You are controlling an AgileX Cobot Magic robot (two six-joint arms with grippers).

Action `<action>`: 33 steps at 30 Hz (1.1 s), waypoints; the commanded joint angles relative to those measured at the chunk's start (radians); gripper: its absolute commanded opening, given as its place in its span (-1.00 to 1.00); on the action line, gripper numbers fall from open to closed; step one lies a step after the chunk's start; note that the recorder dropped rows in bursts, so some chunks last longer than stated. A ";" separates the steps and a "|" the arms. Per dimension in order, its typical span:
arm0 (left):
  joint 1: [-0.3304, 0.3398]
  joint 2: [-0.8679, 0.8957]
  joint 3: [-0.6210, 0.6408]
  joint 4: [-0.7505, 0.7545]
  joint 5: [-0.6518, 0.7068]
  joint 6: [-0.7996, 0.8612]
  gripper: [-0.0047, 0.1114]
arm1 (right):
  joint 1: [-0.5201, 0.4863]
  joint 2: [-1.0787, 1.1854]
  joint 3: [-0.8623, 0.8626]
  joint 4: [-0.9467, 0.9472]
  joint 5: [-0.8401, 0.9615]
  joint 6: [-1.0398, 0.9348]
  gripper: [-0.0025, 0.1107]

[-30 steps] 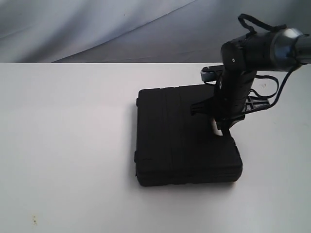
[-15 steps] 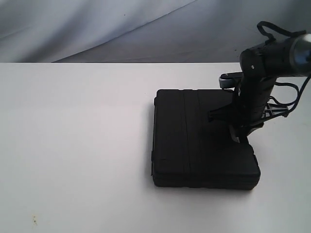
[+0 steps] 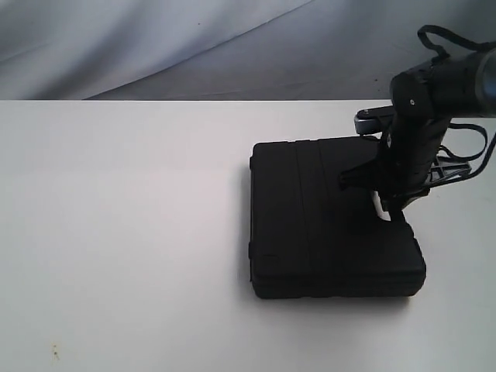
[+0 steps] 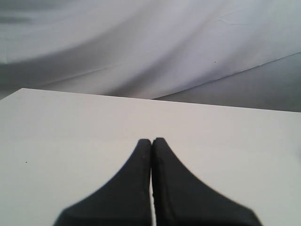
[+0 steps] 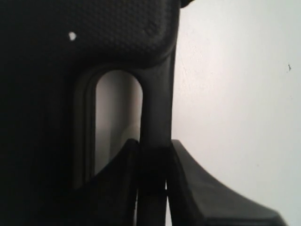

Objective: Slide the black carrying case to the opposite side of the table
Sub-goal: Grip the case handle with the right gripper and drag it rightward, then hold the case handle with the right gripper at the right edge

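One case (image 3: 325, 225) lies flat on the table (image 3: 116, 232), toward the exterior view's right. Of two grippers, the right gripper (image 5: 153, 143) pinches its handle (image 5: 157, 103) (one finger through the slot); the left gripper (image 4: 151, 141) is pressed together, empty.

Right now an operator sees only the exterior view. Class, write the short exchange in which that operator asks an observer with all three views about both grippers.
Operator: Is the right gripper truly gripping the case?
Observer: Yes. The right wrist view shows it shut on the handle, a finger on each side of its bar.
Operator: Where is the left gripper?
Observer: Out of your view; it is shut on nothing, with only white table ahead.
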 commanded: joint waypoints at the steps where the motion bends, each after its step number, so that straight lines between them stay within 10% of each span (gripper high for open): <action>1: 0.003 -0.005 0.004 -0.010 -0.002 0.002 -0.91 | -0.058 -0.022 0.021 -0.014 0.000 -0.014 -0.96; 33: 0.003 -0.005 0.004 -0.010 -0.002 0.005 -0.91 | -0.180 -0.022 0.079 -0.020 -0.060 -0.084 -0.96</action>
